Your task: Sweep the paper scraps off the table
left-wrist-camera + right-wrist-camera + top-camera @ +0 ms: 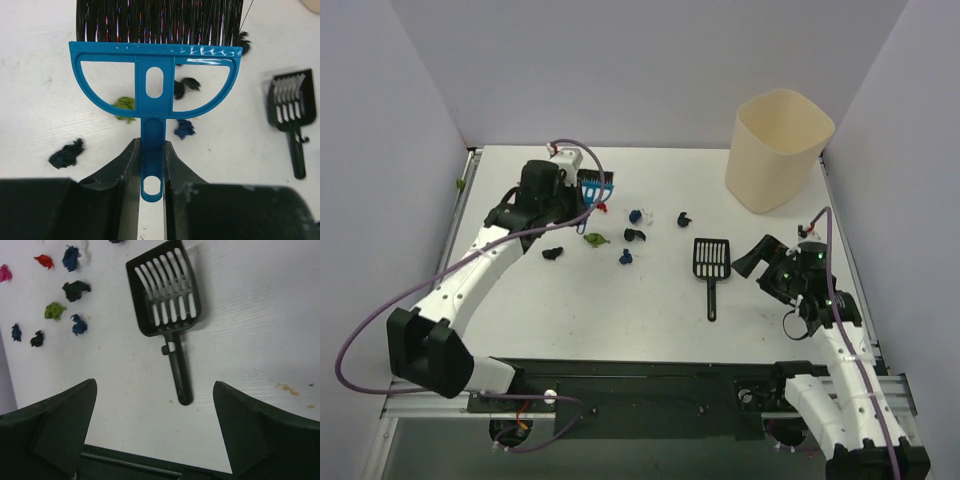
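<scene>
The brush point(155, 80) is clamped by its handle in the left gripper point(152, 150), the jaws nearly closed on it. Its head is at the far-left edge of the scraps point(625, 240). These lie scattered over the left and middle of the table, and none are yet gathered. The right gripper point(155, 390) is held wide open and empty, near the scoop but apart from it. The step in hand is judged to be the taking-up of tools, with only the brush secured. Next, the right jaws need to be brought around the scoop's handle and closed, so that scraps can be swept onto it.
</scene>
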